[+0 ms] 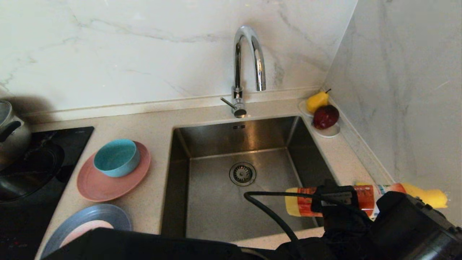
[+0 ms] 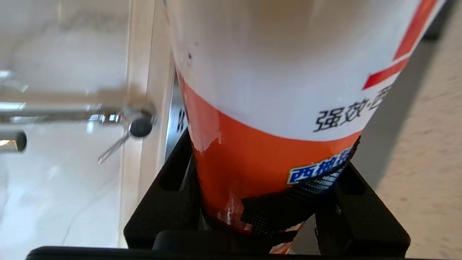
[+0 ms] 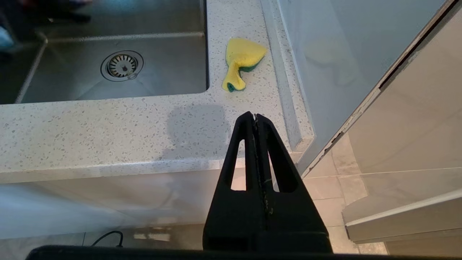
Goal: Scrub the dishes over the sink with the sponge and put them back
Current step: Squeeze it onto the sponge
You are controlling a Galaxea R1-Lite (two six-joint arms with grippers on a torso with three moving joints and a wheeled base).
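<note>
Marble walls cornered a speckled counter point(image 3: 108, 126) with the sink point(image 1: 216, 202) sunk into it. Our left gripper point(image 2: 267, 213) had its fingers point(image 2: 169, 202) clamped on either side of a detergent bottle point(image 2: 274, 90), orange and white, which in the head view lay level across the sink's near right corner, with the arm's black bulk close behind it. Our right gripper point(image 3: 255, 117) hung off the counter's front edge with its fingers pressed flat together, holding nothing. Ahead of those closed tips, on the counter between basin and wall, lay the sponge point(image 3: 241, 63), crumpled and untouched.

The salmon-pink plate point(image 1: 104, 186) carried the teal bowl point(image 1: 116, 157) on the far side of the basin from the bottle; nearer us, the grey-blue plate point(image 1: 90, 215) held the pale pink bowl point(image 1: 85, 229).

We judged this the soaping step, before any scrubbing. Next, the bottle would have to be set down and the sponge picked up.
</note>
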